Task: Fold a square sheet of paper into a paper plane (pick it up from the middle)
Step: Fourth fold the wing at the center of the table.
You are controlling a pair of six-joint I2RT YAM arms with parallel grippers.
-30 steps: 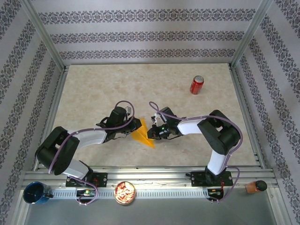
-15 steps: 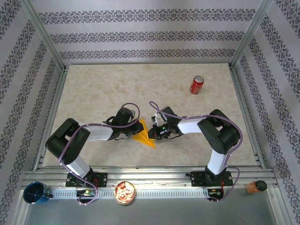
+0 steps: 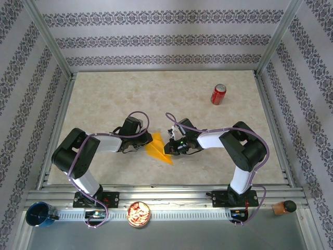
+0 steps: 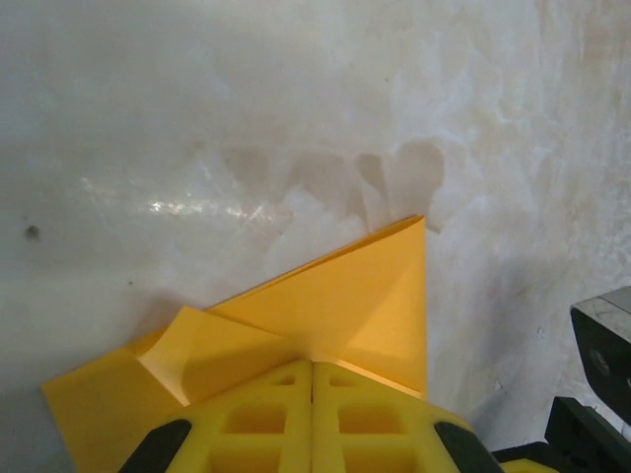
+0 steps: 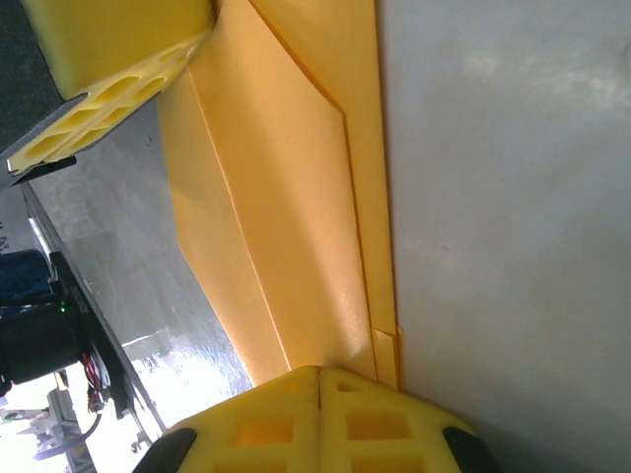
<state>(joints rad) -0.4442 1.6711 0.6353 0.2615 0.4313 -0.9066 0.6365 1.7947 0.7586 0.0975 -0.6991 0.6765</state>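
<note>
- One table (image 3: 104,99) with a pale marbled top, walled on three sides by patterned panels.
- Two arms: the left arm (image 3: 83,151) and the right arm (image 3: 239,146) both reach inward and low, so that their grippers meet near the middle of the near half of the table.
- One sheet of paper (image 3: 157,150), orange-yellow, creased into a pointed wedge. It lies flat on the table between the two grippers, its sharp tip toward the near edge. The wrist views show layered folds (image 4: 365,296) and a long crease (image 5: 286,227).
- Two grippers. The left gripper (image 3: 141,143) has its yellow fingers pressed together with no gap, the tips (image 4: 313,367) over one corner of the sheet. The right gripper (image 3: 169,147) is likewise closed, its tips (image 5: 320,374) on the opposite edge. Whether either one pinches a layer or only presses down on it, I cannot tell.
- One red soda can (image 3: 218,94), upright, far right, well apart from the paper.
- One blue cup (image 3: 39,214) at the near left, on the rail.
- One round bowl (image 3: 138,214) of reddish bits, beside the left base.
</note>
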